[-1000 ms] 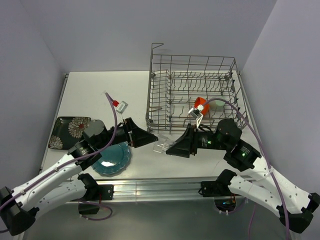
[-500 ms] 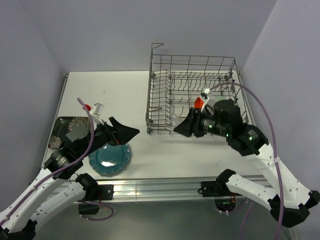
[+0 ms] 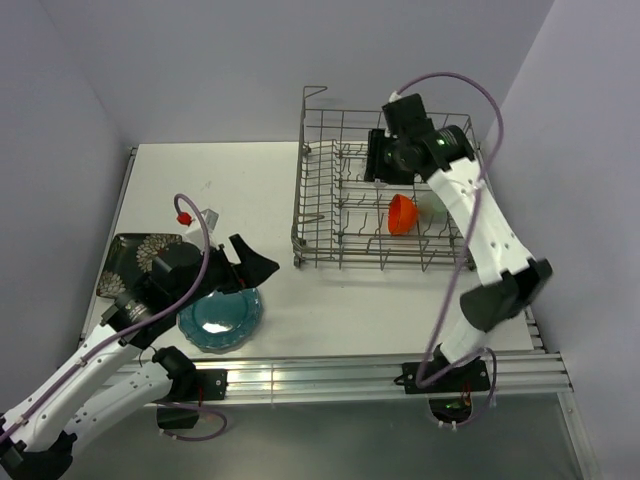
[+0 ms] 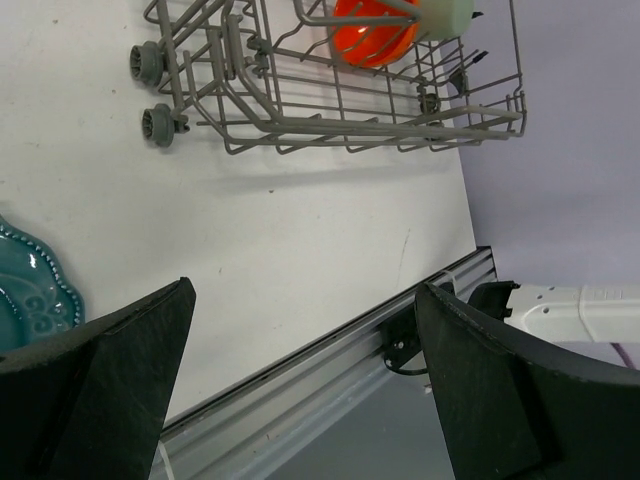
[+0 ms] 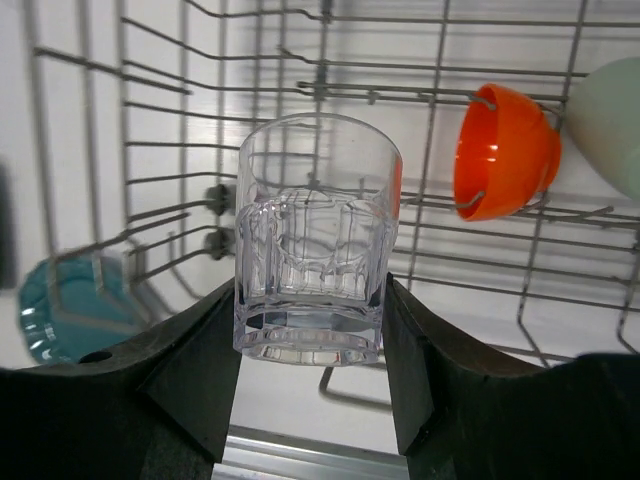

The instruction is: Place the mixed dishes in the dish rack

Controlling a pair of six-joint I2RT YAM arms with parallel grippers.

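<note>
My right gripper is shut on the small clear glass and holds it tilted, mouth down, above the grey wire dish rack. The rack also shows in the right wrist view. The orange-red bowl lies on its side in the rack, with the pale green cup beside it. My left gripper is open and empty above the teal scalloped plate, which lies flat on the table. The black flowered plate lies left of it, partly hidden by my left arm.
The rack's small wheels sit at its near-left corner. The white table ends in a metal rail at the front. Purple cables loop over both arms. Walls close in at the back and on the right.
My right arm has carried the glass from in front of the rack to over the rack's back. My left gripper has drawn back left, over the teal plate.
</note>
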